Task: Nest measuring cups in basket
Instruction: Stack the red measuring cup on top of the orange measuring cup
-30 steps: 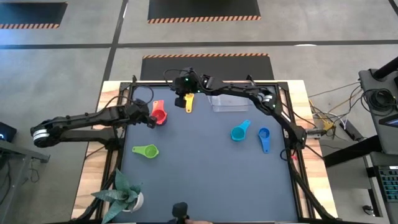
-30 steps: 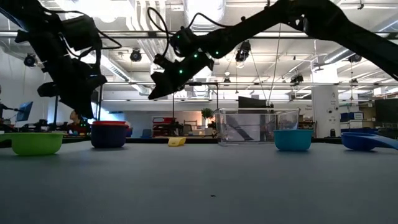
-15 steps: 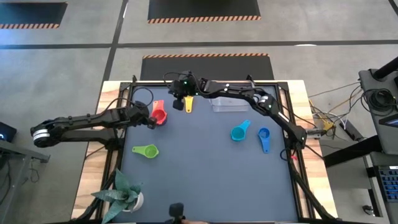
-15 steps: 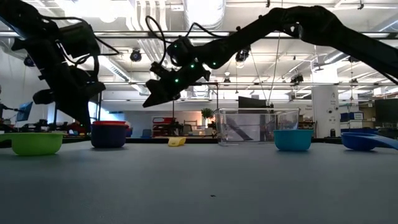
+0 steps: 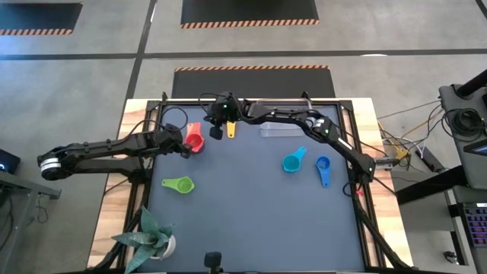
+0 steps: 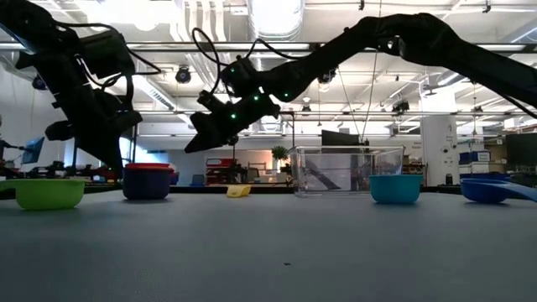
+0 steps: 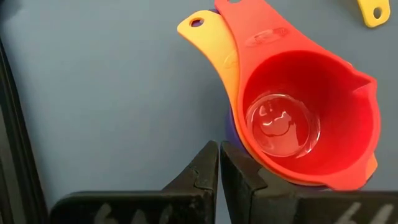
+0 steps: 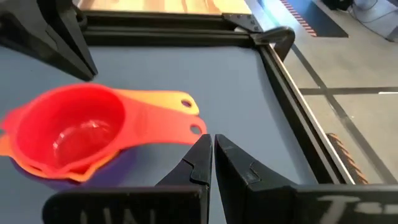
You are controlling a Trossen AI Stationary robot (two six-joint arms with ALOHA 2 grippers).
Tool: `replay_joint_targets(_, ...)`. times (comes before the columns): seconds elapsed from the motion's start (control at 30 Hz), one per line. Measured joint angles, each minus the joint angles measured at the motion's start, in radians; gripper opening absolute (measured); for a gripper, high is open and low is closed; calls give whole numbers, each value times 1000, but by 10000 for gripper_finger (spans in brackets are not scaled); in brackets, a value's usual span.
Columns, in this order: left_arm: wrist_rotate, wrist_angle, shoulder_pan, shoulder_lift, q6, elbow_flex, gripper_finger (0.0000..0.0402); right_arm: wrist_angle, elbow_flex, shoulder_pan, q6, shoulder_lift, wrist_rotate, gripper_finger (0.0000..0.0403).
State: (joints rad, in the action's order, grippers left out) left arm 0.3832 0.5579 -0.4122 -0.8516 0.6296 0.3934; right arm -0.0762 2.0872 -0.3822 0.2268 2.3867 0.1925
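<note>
A robotics lab or industrial test hall, not a home. The low view looks across a dark work table [image 6: 285, 252] into a big open room w/ a high ceiling, exposed white ducts and pipes [image 6: 277, 17], hanging lamps [image 6: 181, 75], white columns [image 6: 436, 138] and far-off desks w/ equipment. The high view shows a bare grey concrete floor [image 5: 76, 76] w/ black mats edged in orange-black hazard stripes [image 5: 249, 11], a wood-rimmed bench [image 5: 369, 114], loose cables [image 5: 399, 148] and an equipment stand [image 5: 464, 99] at one side. A small potted plant [image 5: 152, 236] sits on the bench corner.
</note>
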Motion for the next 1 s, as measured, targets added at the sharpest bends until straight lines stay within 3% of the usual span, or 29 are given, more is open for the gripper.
replay_joint_targets(0.23,0,0,0,0,-18,2,0,7,0,1,-37,0,0,9)
replay_joint_targets(0.77,0,-42,0,12,-76,3,0,-70,39,-5,-306,-2,-1,9)
replay_joint_targets(1.0,-1,-34,0,72,-82,3,0,-137,84,-9,-299,-6,-1,9)
